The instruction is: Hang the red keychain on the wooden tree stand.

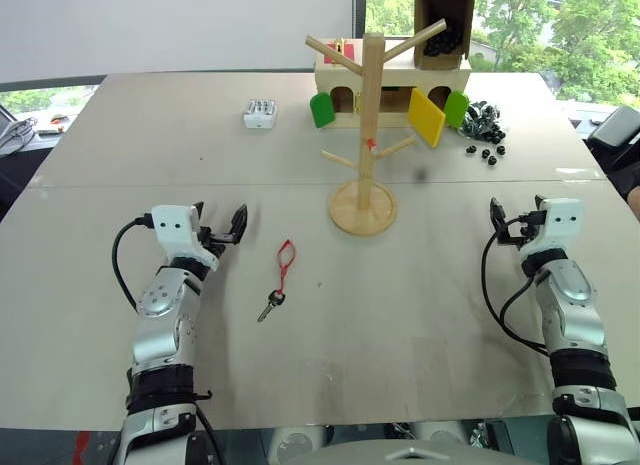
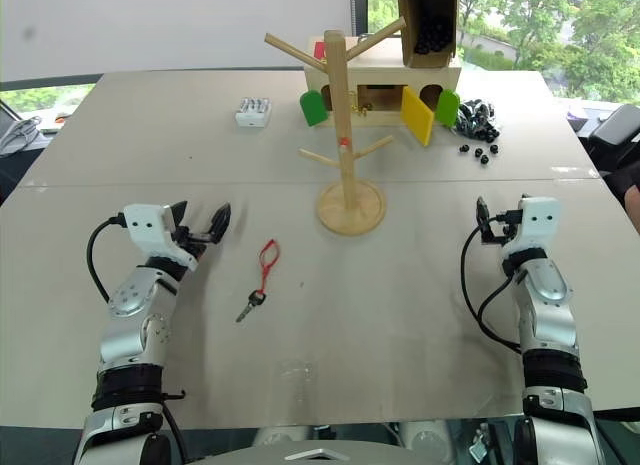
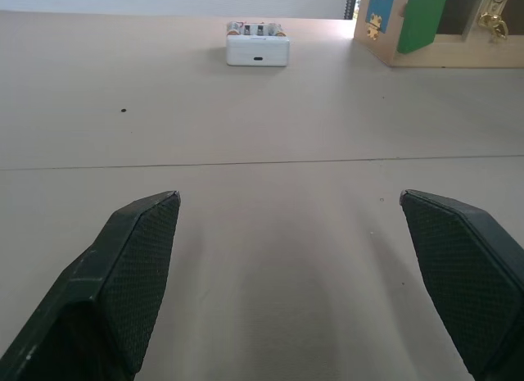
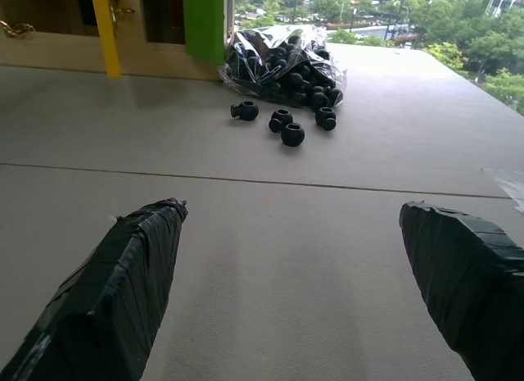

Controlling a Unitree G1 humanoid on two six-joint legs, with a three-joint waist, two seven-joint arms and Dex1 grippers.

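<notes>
Two robot arms reach over a pale worktop (image 1: 120,135), seen from above & behind. The red keychain (image 1: 280,280) lies flat on the worktop, untouched, just beside the left gripper (image 1: 222,225) on its inner side, in front of the wooden tree stand (image 1: 365,135) & nearer the robot. Its red cord loop points toward the stand; the small dark key sits at the near end. The stand is upright near the middle of the worktop, round base down, pegs angled up, nothing hung on it. Left gripper: fingers spread wide, empty, resting low over the worktop. Right gripper (image 1: 516,217): also spread wide & empty, well apart from the keychain, on the far side of the stand. Handling, as a judgement: the keychain looks very light; the cord is thin, soft & floppy, so it'll likely sag & swing once lifted; the key is stiff, flat & prob. slippery against the worktop. Best hold is likely the cord near the key, leaving the loop free to drop over a peg. Containers: a wooden house-shaped box (image 1: 395,85) behind the stand w/ green & yellow flaps, contents can't be made out; a clear bag (image 4: 282,65) of black beads, a few spilled beside it; a small white case (image 3: 258,43) left of the stand, toward the back, holding batteries.
</notes>
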